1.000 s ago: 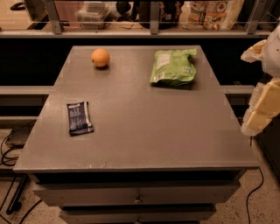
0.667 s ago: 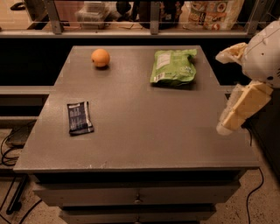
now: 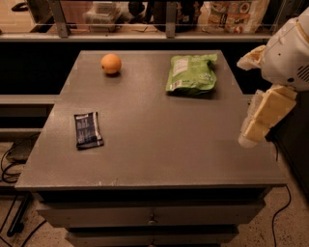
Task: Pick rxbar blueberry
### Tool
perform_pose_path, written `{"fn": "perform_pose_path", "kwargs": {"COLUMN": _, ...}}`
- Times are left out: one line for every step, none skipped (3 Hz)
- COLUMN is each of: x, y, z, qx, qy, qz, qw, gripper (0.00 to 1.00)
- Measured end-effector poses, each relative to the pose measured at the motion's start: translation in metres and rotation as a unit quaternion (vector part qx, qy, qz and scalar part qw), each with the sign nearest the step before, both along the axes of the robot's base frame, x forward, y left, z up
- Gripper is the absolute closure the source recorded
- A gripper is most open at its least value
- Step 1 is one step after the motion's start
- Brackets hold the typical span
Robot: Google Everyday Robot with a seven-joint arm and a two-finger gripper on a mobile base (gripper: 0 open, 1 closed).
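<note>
The rxbar blueberry (image 3: 88, 130) is a flat dark navy wrapper with pale print. It lies flat near the left edge of the grey table (image 3: 159, 144). My gripper (image 3: 245, 100) hangs over the table's right edge, far to the right of the bar and above the surface. One cream finger (image 3: 263, 118) points down toward the table, and the other (image 3: 251, 58) sticks out higher up, well apart from it. The gripper is open and holds nothing.
An orange (image 3: 111, 63) sits at the back left. A green snack bag (image 3: 190, 74) lies at the back right, near my gripper. Drawers (image 3: 152, 219) are below the tabletop. A shelf with goods (image 3: 159, 14) runs behind. Cables (image 3: 9, 164) lie on the floor at left.
My arm and gripper have moved left, in from the right edge of the view toward the table's right side. The bar, orange and bag have not moved.
</note>
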State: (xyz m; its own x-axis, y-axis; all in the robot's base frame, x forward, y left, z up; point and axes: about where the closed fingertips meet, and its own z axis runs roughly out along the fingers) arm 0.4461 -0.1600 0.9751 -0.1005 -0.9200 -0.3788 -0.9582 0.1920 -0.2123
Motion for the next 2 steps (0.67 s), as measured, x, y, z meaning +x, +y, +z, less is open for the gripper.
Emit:
{"fn": "perform_pose_path", "kwargs": {"x": 0.0098, "y": 0.0463, "z": -0.0059, "qx": 0.032, "qy": 0.006, "qz": 0.030, "qw": 0.9990, "gripper": 0.00}}
{"fn": "perform_pose_path", "kwargs": {"x": 0.0098, "y": 0.0463, "z": -0.0059, "qx": 0.032, "qy": 0.006, "qz": 0.030, "qw": 0.9990, "gripper": 0.00}}
